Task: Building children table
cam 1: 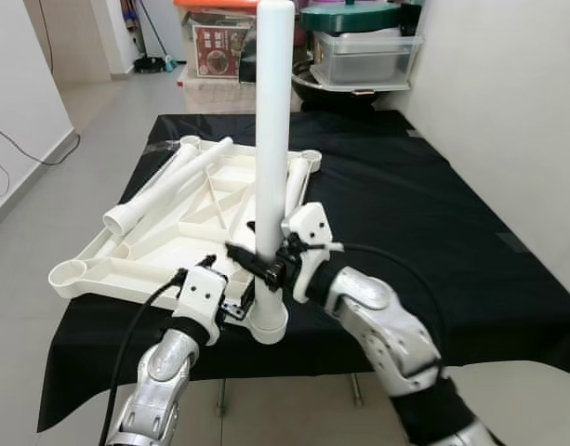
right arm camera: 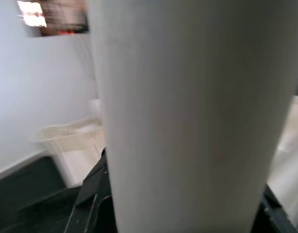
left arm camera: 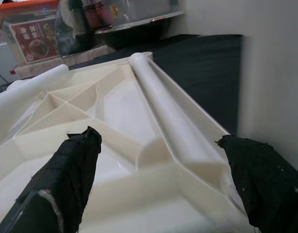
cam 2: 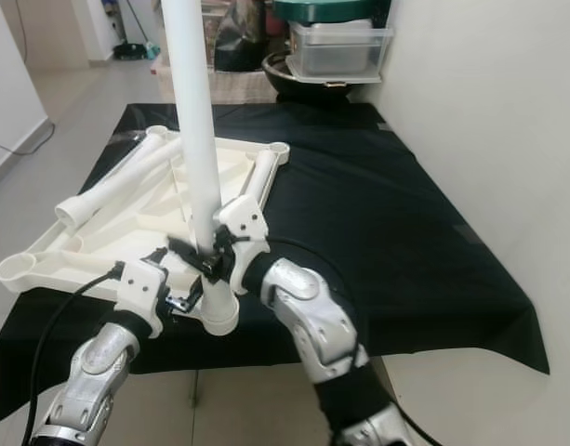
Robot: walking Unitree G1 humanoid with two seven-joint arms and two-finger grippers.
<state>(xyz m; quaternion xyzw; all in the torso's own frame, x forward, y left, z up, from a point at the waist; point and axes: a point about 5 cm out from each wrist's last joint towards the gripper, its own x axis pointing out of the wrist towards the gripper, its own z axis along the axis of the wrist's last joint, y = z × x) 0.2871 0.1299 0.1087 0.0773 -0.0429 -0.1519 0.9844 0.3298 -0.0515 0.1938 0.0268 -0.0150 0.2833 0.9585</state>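
While the right gripper clamps the upright white leg low down, standing in the corner socket of the upturned tabletop, the left gripper waits open beside it. Light, stiff, smooth plastic; grip low.

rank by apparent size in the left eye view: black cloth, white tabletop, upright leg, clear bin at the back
1. black cloth
2. white tabletop
3. upright leg, though it is nearest the camera, so it looks bigger
4. clear bin
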